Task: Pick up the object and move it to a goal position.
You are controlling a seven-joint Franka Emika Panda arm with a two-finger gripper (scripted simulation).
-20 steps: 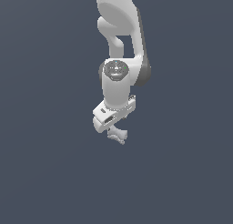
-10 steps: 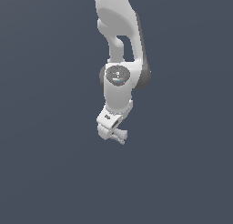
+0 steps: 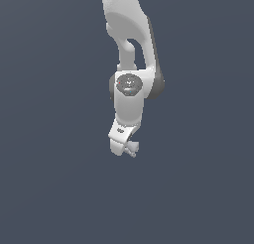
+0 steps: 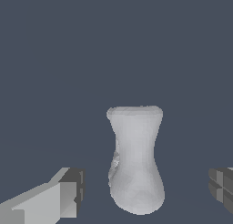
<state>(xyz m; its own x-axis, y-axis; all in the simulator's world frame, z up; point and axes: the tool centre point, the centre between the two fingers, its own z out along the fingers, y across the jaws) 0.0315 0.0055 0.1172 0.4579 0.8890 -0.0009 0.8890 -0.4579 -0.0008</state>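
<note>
Gripper (image 4: 144, 191): fingers spread wide, astride the pale grey pinched-waist object (image 4: 135, 161) without touching it, seemingly positioned to close on it.

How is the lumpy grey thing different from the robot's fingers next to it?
The object is rounded and lumpy, pinched in the middle and wider at both ends; the fingers are blocky with flat faces and sharp corners. The object is pale grey all over; the fingers have dark grey pads at their tips. The object is one piece in the middle; the fingers stand on either side, apart from it, so the hand is open. Both look light grey against the dark background.
</note>
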